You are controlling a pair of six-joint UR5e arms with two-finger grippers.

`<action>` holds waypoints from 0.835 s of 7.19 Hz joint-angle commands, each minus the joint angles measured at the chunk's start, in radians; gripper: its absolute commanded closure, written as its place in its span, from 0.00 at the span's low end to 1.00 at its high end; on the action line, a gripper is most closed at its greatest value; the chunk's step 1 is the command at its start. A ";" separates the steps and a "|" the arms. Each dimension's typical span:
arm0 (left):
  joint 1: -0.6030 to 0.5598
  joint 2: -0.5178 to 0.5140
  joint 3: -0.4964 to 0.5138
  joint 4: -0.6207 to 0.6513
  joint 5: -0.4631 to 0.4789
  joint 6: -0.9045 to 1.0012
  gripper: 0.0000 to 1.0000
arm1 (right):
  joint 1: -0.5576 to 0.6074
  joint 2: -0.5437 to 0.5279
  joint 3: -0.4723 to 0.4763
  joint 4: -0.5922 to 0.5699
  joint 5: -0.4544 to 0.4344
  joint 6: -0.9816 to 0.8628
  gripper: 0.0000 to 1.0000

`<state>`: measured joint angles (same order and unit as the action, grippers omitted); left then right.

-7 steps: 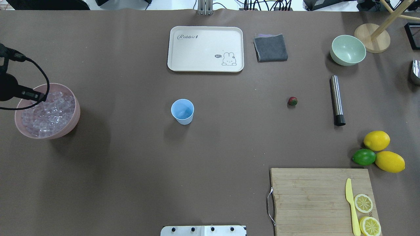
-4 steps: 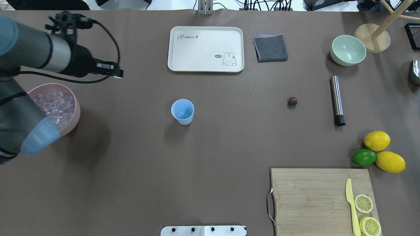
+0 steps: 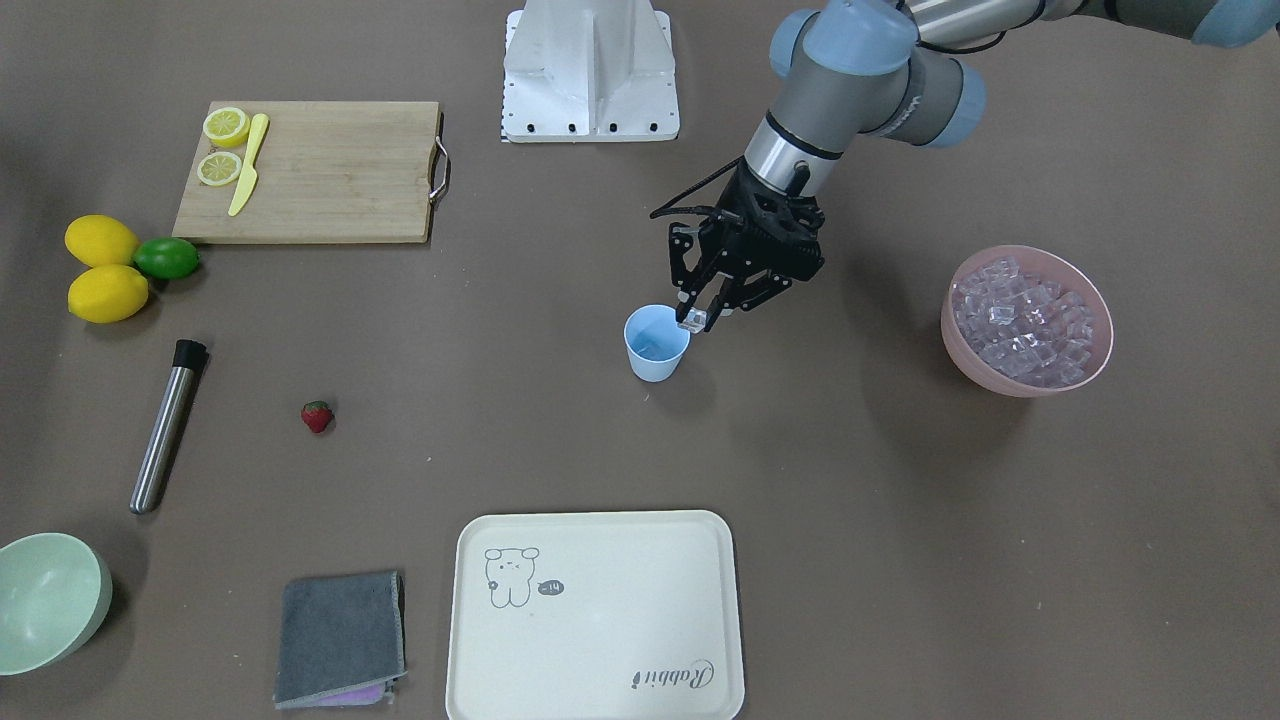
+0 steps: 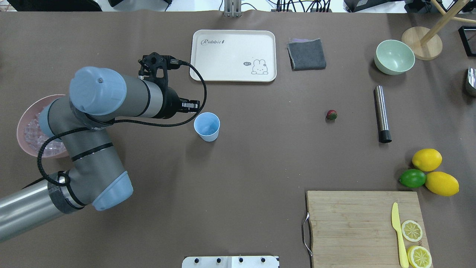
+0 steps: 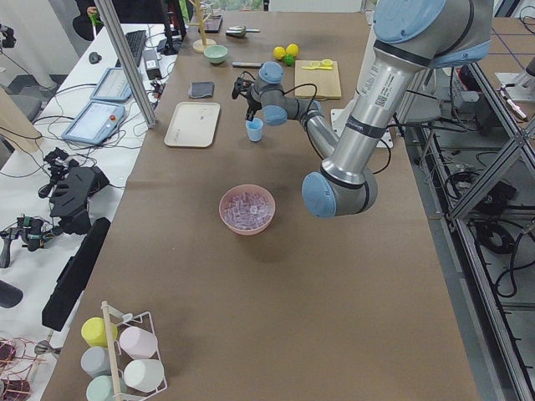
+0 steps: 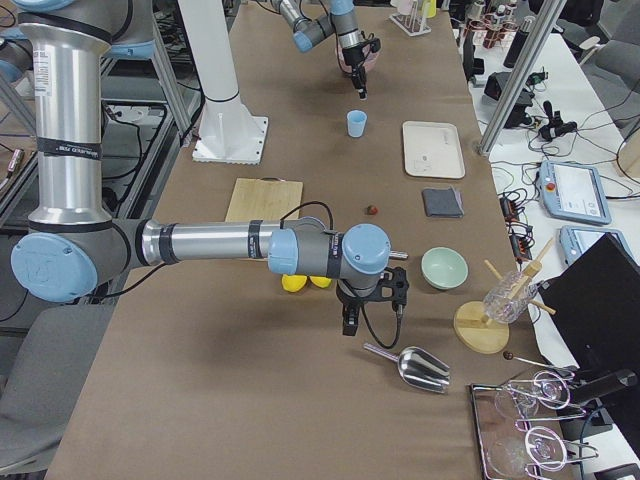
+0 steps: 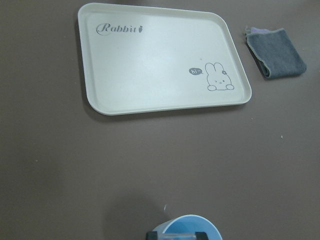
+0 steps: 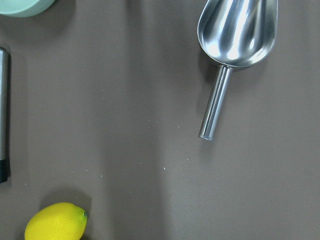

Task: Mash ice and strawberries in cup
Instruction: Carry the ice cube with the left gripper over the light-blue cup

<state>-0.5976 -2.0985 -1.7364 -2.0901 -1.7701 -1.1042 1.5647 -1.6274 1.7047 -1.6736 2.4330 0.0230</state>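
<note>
The light blue cup [image 3: 657, 342] stands upright mid-table; it also shows in the overhead view [image 4: 207, 126] and at the bottom of the left wrist view [image 7: 192, 227]. My left gripper [image 3: 698, 318] is shut on a clear ice cube [image 3: 691, 320], held just above the cup's rim on the side toward the pink bowl [image 3: 1000, 385], which is full of ice [image 3: 1020, 315]. The strawberry [image 4: 331, 115] lies alone on the table, far from the cup. My right gripper [image 6: 350, 325] shows only in the exterior right view, over the table near the lemons; I cannot tell if it is open.
A steel cylinder [image 4: 382, 113] lies beyond the strawberry. A cream tray [image 4: 233, 55], grey cloth [image 4: 306, 54] and pale green bowl [image 4: 394, 57] sit along the far side. A cutting board [image 4: 357, 223] with knife and lemon slices, lemons [image 4: 427, 159], a lime [image 4: 412, 178] and a metal scoop [image 8: 235, 40] are on the right.
My left arm has swung from over the pink ice bowl across to the blue cup, carrying an ice cube. Nothing else on the table has moved.
</note>
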 commanded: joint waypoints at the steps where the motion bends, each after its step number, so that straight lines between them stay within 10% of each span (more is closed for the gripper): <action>1: 0.050 -0.026 0.061 -0.042 0.028 -0.009 1.00 | 0.000 0.000 0.000 0.000 -0.002 0.000 0.00; 3: 0.093 -0.026 0.069 -0.042 0.090 -0.028 1.00 | 0.000 0.000 -0.005 0.000 -0.005 0.000 0.00; 4: 0.093 -0.026 0.066 -0.039 0.090 -0.029 0.83 | 0.000 0.000 -0.007 0.000 -0.006 0.000 0.00; 5: 0.093 -0.026 0.064 -0.038 0.090 -0.029 0.03 | 0.000 -0.002 -0.007 0.000 -0.006 0.000 0.00; 6: 0.090 -0.026 0.048 -0.036 0.087 -0.029 0.02 | 0.000 -0.003 -0.005 0.000 -0.006 0.000 0.00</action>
<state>-0.5068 -2.1244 -1.6759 -2.1281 -1.6824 -1.1329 1.5647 -1.6291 1.6989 -1.6736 2.4270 0.0230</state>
